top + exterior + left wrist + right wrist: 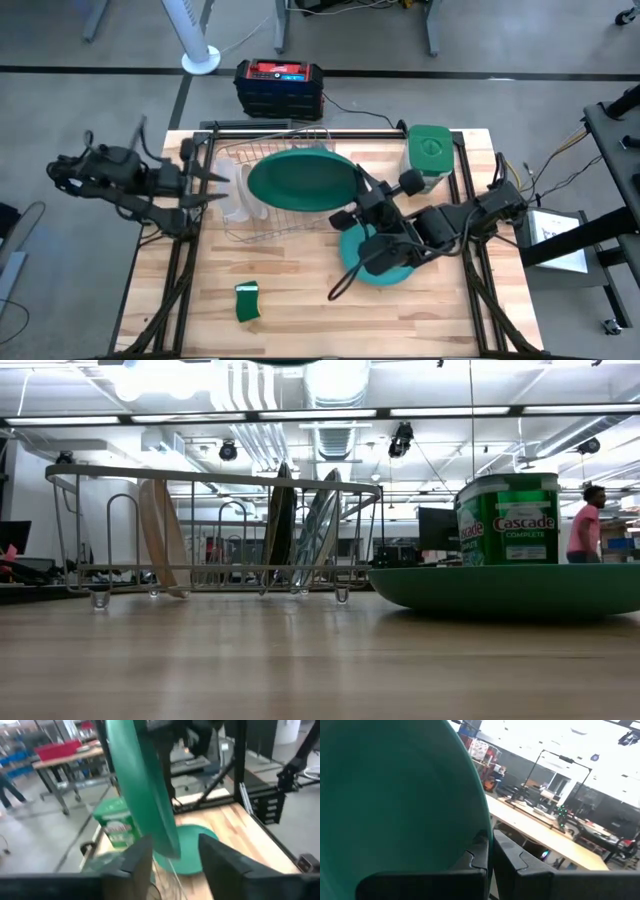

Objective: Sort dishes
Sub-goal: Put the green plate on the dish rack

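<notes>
My right gripper (357, 197) is shut on a dark green plate (300, 180), which it holds in the air above the wire dish rack (270, 225). In the low view the rack (215, 570) has a whitish plate (160, 535), a dark plate (280, 525) and a glassy plate (320, 525) standing on edge in its slots. A teal plate (388, 268) lies flat on the table under the right arm. My left gripper (215, 187) is open at the rack's left end. It is short of the green plate's (145, 785) edge and touches nothing. My right gripper pinches the dark green plate's rim (481, 827) between its two fingers (475, 857), on the side of the plate toward the table's right edge (352, 188). The fingers come from the right, held level. The plate is lifted clear above the rack and tilted.
A green square-lidded Cascade canister (430, 155) stands at the far right of the table. A small green sponge (247, 301) lies near the near edge. A black and red box (279, 88) sits on the floor beyond the table. A person in pink (585, 525) stands far behind.
</notes>
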`<act>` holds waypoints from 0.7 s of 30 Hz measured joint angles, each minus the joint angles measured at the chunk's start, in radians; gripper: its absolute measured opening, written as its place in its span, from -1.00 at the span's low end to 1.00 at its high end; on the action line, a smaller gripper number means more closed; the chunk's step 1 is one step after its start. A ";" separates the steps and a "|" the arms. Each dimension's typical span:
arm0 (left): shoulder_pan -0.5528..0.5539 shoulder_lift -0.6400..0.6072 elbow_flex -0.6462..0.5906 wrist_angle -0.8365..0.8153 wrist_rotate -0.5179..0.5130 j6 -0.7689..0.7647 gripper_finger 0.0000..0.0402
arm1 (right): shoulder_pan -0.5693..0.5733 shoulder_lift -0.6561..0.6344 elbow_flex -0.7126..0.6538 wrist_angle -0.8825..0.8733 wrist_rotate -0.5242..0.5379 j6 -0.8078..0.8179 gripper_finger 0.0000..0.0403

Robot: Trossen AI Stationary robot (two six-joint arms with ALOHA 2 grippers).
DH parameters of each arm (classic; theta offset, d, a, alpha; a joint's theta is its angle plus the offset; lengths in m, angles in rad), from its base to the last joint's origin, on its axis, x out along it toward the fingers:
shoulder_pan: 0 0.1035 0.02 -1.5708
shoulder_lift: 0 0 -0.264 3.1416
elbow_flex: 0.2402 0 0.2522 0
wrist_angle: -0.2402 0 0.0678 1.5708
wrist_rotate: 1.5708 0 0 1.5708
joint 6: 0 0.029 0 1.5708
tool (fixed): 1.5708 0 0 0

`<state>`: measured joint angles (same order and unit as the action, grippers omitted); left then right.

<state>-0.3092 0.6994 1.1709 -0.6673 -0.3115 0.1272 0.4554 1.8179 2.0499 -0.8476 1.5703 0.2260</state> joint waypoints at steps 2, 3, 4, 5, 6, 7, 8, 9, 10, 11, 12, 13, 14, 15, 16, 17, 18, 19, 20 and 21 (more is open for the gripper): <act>0.000 -0.002 -0.027 0.002 -0.003 -0.038 -0.12 | 0.004 0.000 -0.003 0.001 0.000 0.000 -0.99; 0.000 -0.005 -0.038 0.004 -0.021 -0.057 -0.05 | 0.004 0.000 -0.004 0.001 0.000 0.000 -0.99; 0.000 -0.007 -0.048 0.007 -0.048 -0.077 0.01 | 0.006 0.000 -0.005 0.000 0.000 0.000 -0.99; 0.000 -0.009 -0.059 0.017 -0.071 -0.094 0.06 | 0.006 0.000 -0.005 0.001 0.000 0.000 -0.99; 0.000 -0.013 -0.072 0.033 -0.085 -0.109 0.11 | 0.007 0.000 -0.005 0.001 0.000 0.000 -0.99; 0.000 -0.015 -0.086 0.051 -0.090 -0.124 0.15 | 0.007 0.000 -0.006 0.001 0.000 0.000 -0.99; 0.000 -0.017 -0.098 0.065 -0.090 -0.132 0.18 | 0.007 0.000 -0.007 0.003 0.001 0.001 -0.99; 0.000 -0.017 -0.106 0.074 -0.090 -0.136 0.21 | 0.007 0.000 -0.008 0.005 0.000 0.005 -0.99; 0.000 -0.017 -0.112 0.077 -0.090 -0.138 0.23 | 0.007 0.000 -0.009 0.009 0.000 0.005 -0.99; 0.000 -0.016 -0.116 0.085 -0.090 -0.140 0.25 | 0.005 0.000 -0.010 0.018 0.000 0.002 -0.99; 0.000 -0.016 -0.120 0.098 -0.089 -0.141 0.26 | 0.003 0.000 -0.011 0.020 0.000 -0.005 -0.99; 0.000 -0.015 -0.124 0.109 -0.079 -0.142 0.27 | 0.000 0.000 -0.011 0.021 0.000 -0.008 -0.99; 0.001 -0.012 -0.126 0.121 -0.063 -0.146 0.27 | -0.005 0.000 -0.011 0.021 0.001 -0.010 -0.99; 0.000 -0.008 -0.127 0.133 -0.049 -0.149 0.27 | -0.010 0.000 -0.011 0.021 0.000 -0.010 -0.99; 0.000 -0.003 -0.129 0.144 -0.043 -0.152 0.27 | -0.015 0.000 -0.011 0.022 0.000 -0.010 -0.99; 0.000 0.002 -0.131 0.151 -0.043 -0.158 0.28 | -0.021 0.000 -0.011 0.022 0.000 -0.010 -0.99; 0.000 0.008 -0.132 0.154 -0.043 -0.163 0.28 | -0.025 0.000 -0.011 0.023 0.000 -0.010 -0.99; 0.001 0.015 -0.132 0.157 -0.044 -0.166 0.28 | -0.028 0.000 -0.011 0.024 0.000 -0.008 -0.99; 0.002 0.022 -0.132 0.159 -0.046 -0.169 0.28 | -0.031 0.000 -0.011 0.025 0.000 -0.001 -0.99; 0.002 0.030 -0.133 0.159 -0.052 -0.171 0.28 | -0.032 0.000 -0.011 0.026 -0.001 0.004 -0.99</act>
<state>-0.3073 0.7294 1.0379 -0.5078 -0.3638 -0.0434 0.4236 1.8179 2.0392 -0.8215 1.5692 0.2296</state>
